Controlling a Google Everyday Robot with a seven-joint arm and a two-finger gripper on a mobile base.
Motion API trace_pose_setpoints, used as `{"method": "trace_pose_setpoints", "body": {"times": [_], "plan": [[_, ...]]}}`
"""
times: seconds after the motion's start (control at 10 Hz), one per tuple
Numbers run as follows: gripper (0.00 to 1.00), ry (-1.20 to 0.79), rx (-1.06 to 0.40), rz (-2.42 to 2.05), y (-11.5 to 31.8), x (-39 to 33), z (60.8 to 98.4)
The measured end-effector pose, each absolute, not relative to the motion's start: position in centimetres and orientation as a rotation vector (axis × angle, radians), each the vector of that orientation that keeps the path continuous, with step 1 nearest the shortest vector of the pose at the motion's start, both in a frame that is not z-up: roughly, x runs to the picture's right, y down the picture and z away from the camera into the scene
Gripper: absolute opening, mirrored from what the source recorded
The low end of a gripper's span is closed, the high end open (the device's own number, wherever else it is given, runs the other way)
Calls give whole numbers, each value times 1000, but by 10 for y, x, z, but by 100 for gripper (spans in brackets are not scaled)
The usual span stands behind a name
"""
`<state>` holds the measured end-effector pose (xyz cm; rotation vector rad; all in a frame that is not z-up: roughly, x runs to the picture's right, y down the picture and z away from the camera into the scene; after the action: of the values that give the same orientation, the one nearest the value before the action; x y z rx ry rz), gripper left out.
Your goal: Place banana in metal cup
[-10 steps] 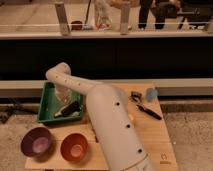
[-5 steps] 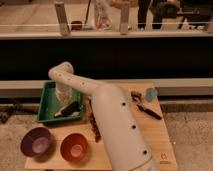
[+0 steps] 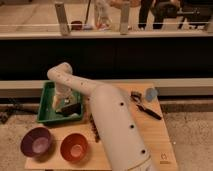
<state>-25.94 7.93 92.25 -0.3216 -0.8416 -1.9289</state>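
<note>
I have the gripper (image 3: 61, 103) down inside the green tray (image 3: 46, 98); whether it grips, I cannot tell. Neither banana nor metal cup is identifiable. I'd close on an object, then lift clear of the tray's rim.

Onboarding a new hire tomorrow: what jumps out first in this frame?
The big white robot arm sweeps diagonally across the wooden table, its tool reaching down into the green plastic tray at the table's left rear. In front of the tray sit a purple bowl and an orange bowl, side by side near the front edge.
</note>
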Motion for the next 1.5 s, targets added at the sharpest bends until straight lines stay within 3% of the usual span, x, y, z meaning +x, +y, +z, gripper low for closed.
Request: {"method": "trace_pose_setpoints", "body": {"times": [1.5], "plan": [[80, -819, -357, -1996, 91, -256, 932]]}}
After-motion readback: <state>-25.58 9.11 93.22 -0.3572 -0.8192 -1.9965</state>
